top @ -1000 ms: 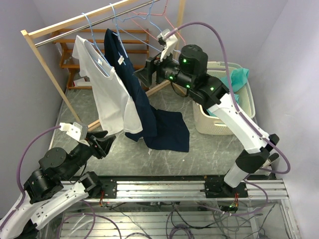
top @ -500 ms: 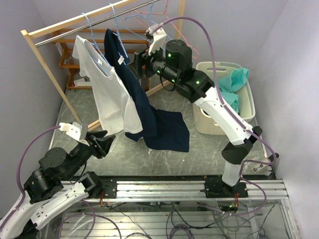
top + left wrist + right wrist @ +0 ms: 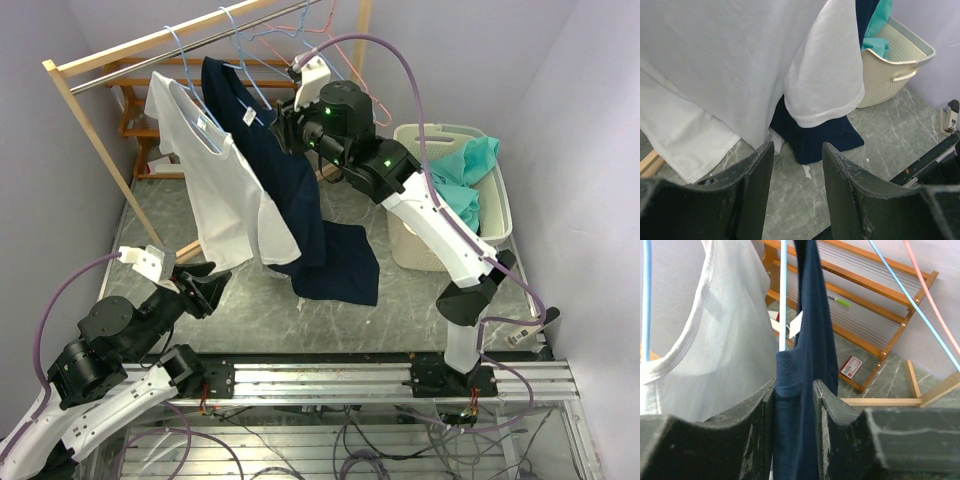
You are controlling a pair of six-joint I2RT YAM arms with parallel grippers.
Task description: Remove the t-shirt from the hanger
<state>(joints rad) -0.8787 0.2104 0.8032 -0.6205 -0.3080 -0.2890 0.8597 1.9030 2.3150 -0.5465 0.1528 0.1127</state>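
A navy t-shirt (image 3: 290, 190) hangs on a light blue hanger (image 3: 240, 50) from the wooden rack; its lower part lies on the floor. A white t-shirt (image 3: 215, 190) hangs just left of it. My right gripper (image 3: 283, 128) is at the navy shirt's collar. In the right wrist view the gripper (image 3: 793, 385) is closing on the navy collar fabric (image 3: 807, 340), with the hanger's blue wire (image 3: 783, 295) rising just above. My left gripper (image 3: 205, 285) is low at the front left, open and empty (image 3: 797, 150), facing the white shirt's hem (image 3: 740, 60).
The wooden rack rail (image 3: 150, 45) carries several empty pink and blue hangers at the right. A cream laundry basket (image 3: 500, 200) with teal cloth stands at the right, also in the left wrist view (image 3: 900, 55). A low wooden shelf (image 3: 875, 270) stands behind.
My right arm has reached to the navy shirt's collar and is closing on it. The navy shirt still hangs beside the white one. The left arm has not moved.
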